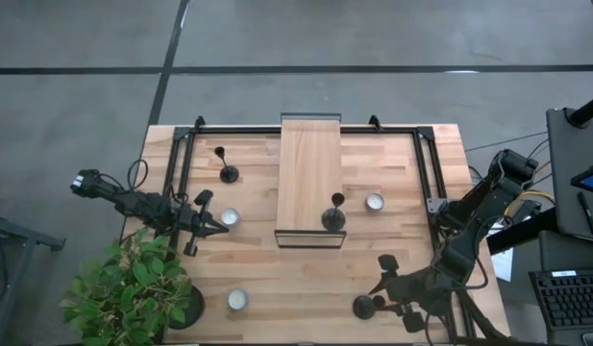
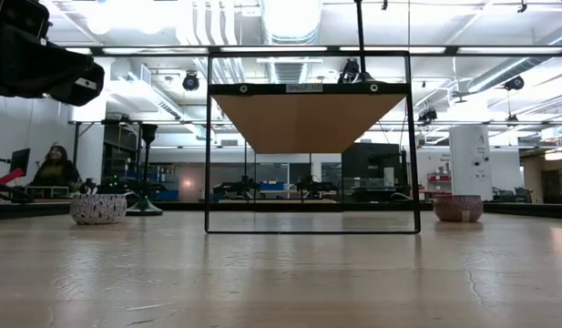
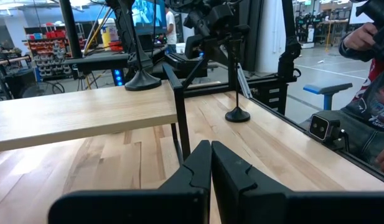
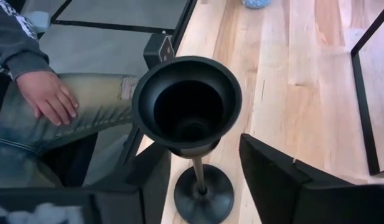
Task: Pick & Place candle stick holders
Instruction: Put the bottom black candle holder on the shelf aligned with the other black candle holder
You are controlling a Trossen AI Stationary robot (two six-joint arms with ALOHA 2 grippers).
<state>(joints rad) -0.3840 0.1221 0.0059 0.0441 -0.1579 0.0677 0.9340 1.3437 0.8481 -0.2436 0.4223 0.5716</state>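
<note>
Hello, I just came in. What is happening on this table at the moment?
The right gripper is open around a candle stick holder at the table's near right edge. A second holder stands on the raised wooden shelf, a third far left. The left gripper is shut, holding nothing.

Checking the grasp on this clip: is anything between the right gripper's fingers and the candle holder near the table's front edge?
Nothing. In the right wrist view, the right gripper is open around the candle holder, with only bare gaps beside its stem.
</note>
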